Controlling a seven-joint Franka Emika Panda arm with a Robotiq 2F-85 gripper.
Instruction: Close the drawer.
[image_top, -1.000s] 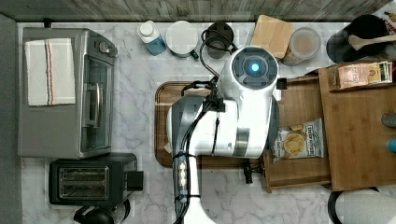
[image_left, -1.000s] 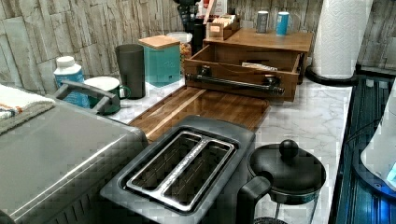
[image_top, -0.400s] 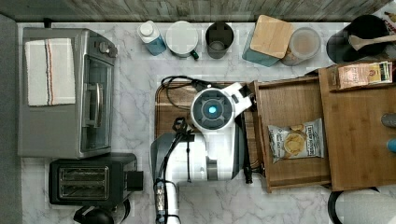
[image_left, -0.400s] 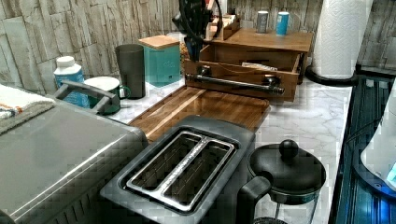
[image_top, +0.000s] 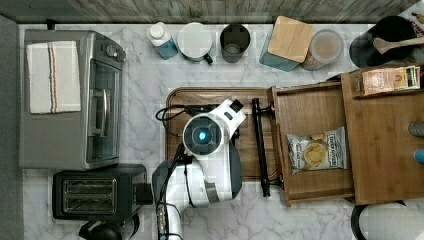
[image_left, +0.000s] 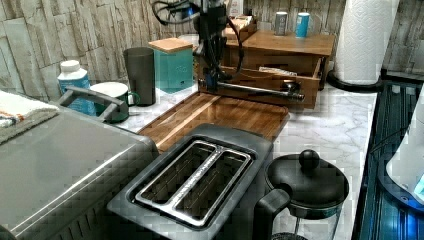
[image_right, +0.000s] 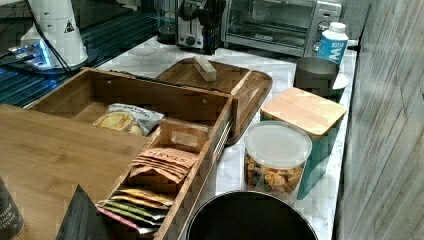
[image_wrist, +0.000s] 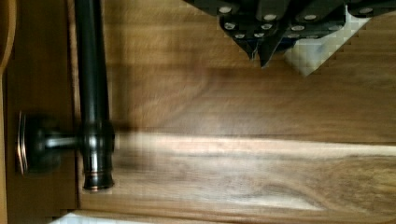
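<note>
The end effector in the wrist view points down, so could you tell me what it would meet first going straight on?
Most likely the wooden tray beneath the end effector; the drawer handle lies off to one side, though depth is unclear.

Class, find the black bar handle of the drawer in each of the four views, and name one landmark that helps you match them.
Top view: the handle runs vertically, right of centre, between tray and drawer.
Left view: the bar lies across the drawer front, upper centre.
Right view: a thin strip of it along the drawer's far front edge, near the tray.
Wrist view: a dark bar running down the picture's edge, ending at a post.
Shared landmark: the dark wooden tray beside the handle.
</note>
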